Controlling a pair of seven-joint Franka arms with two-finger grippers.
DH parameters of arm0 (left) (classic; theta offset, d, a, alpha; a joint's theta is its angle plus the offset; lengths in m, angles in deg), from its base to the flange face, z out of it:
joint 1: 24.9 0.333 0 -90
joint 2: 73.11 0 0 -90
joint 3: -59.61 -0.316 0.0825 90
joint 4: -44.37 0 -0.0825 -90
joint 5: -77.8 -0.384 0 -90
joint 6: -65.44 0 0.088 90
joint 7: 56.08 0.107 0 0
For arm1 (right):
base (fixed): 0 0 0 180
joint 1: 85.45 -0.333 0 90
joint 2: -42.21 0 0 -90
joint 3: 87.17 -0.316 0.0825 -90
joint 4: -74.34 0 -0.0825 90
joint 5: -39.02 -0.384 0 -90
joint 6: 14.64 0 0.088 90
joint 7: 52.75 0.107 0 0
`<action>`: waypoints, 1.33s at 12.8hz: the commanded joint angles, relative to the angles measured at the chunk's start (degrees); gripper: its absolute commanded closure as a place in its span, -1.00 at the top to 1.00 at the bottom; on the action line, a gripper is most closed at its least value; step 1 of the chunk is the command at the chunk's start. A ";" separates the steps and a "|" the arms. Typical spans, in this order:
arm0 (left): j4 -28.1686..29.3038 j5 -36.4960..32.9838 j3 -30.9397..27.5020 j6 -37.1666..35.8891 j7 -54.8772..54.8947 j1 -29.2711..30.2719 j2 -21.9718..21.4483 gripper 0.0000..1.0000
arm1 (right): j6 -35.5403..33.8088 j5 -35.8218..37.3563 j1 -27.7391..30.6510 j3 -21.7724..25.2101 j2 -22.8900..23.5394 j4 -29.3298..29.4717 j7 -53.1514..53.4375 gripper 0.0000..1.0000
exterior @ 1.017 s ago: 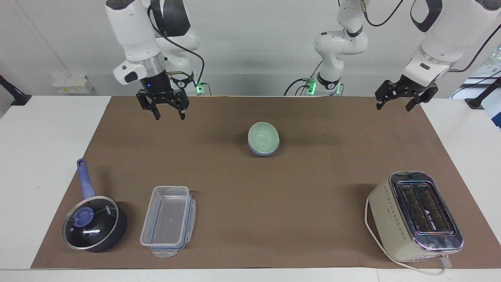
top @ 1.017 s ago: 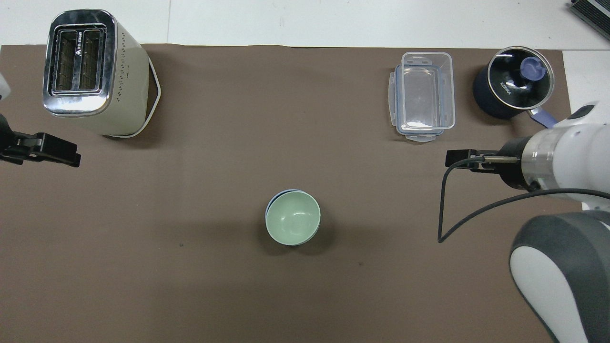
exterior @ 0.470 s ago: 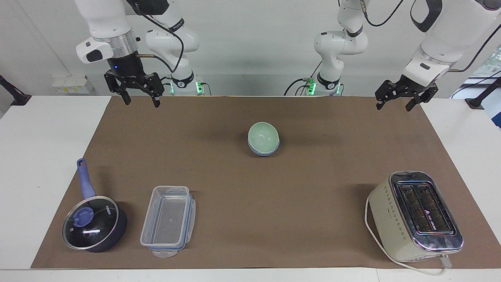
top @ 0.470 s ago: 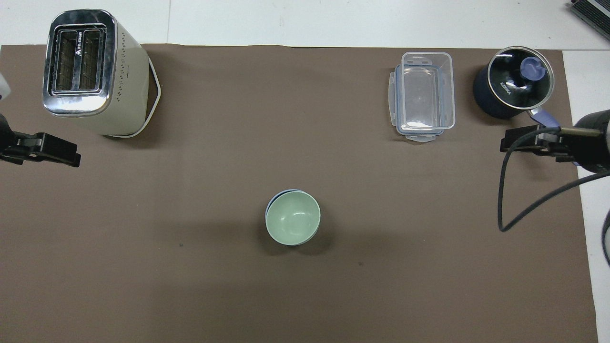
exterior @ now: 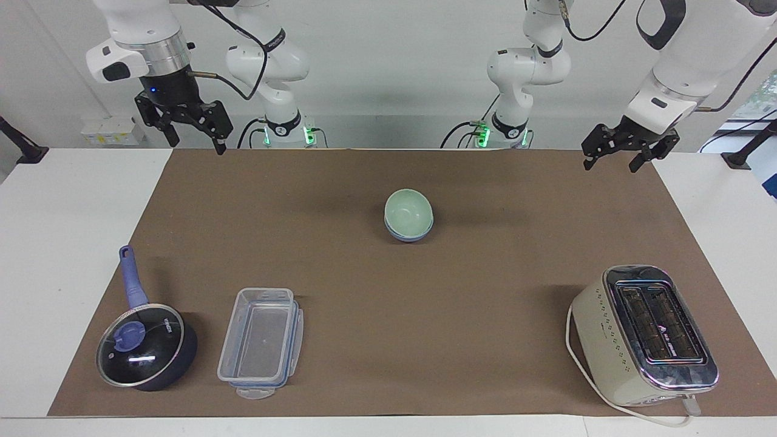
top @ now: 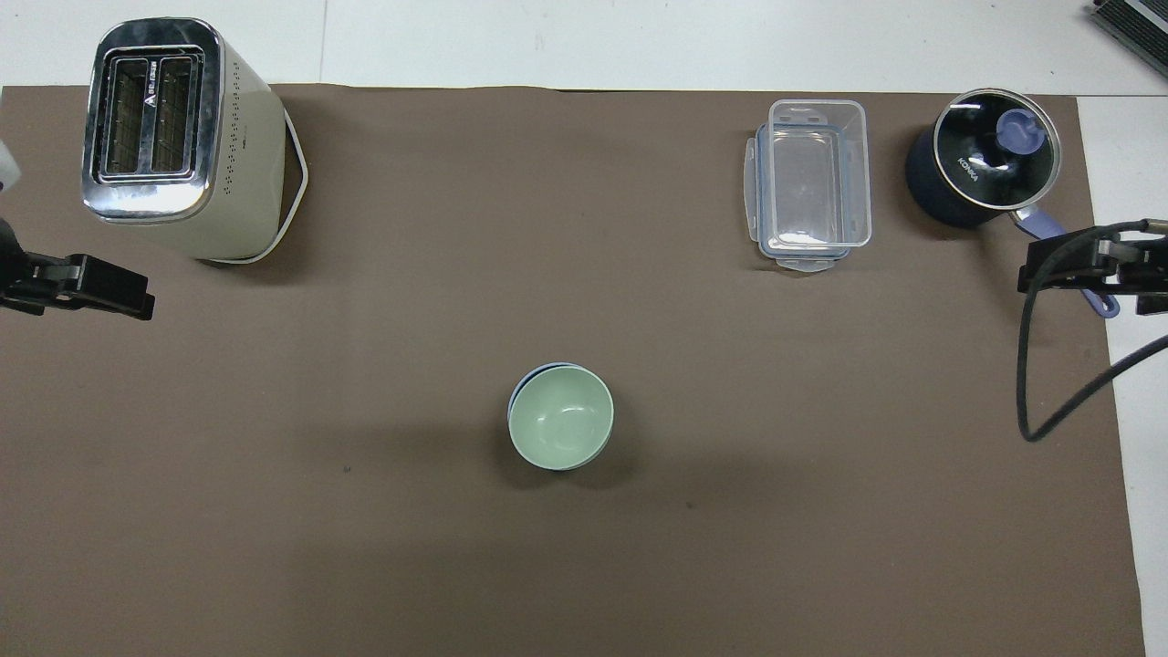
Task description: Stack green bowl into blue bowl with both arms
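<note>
The pale green bowl sits nested inside the light blue bowl in the middle of the brown mat, both upright. In the overhead view the green bowl covers the blue bowl except for a thin edge. My right gripper is open and empty, raised over the mat's side at the right arm's end; it shows at the overhead view's edge. My left gripper is open and empty, raised over the mat's side at the left arm's end, also in the overhead view. That arm waits.
A cream toaster stands toward the left arm's end, farther from the robots. A clear lidded container and a dark saucepan with a glass lid and blue handle stand toward the right arm's end. A brown mat covers the table.
My right gripper has moved up and away from the bowls, toward the right arm's end of the table. The left gripper and the bowls have not moved.
</note>
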 commanded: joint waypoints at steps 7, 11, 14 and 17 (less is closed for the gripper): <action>-0.55 -0.87 0.13 -1.06 0.26 0.16 -0.18 1.00 | -1.79 -3.06 2.75 0.22 -1.94 -2.98 -6.03 1.00; -0.55 -0.87 0.13 -1.06 0.26 0.16 -0.18 1.00 | -2.31 -4.22 3.38 0.14 -2.46 -3.59 -5.43 1.00; -0.55 -0.79 0.13 -1.06 0.26 0.16 -0.18 1.00 | -2.22 -4.04 3.55 0.22 -2.47 -3.77 -5.25 1.00; -0.55 -0.87 0.13 -1.06 0.26 0.16 -0.18 1.00 | -2.22 -3.69 3.55 0.22 -2.55 -4.38 -3.58 1.00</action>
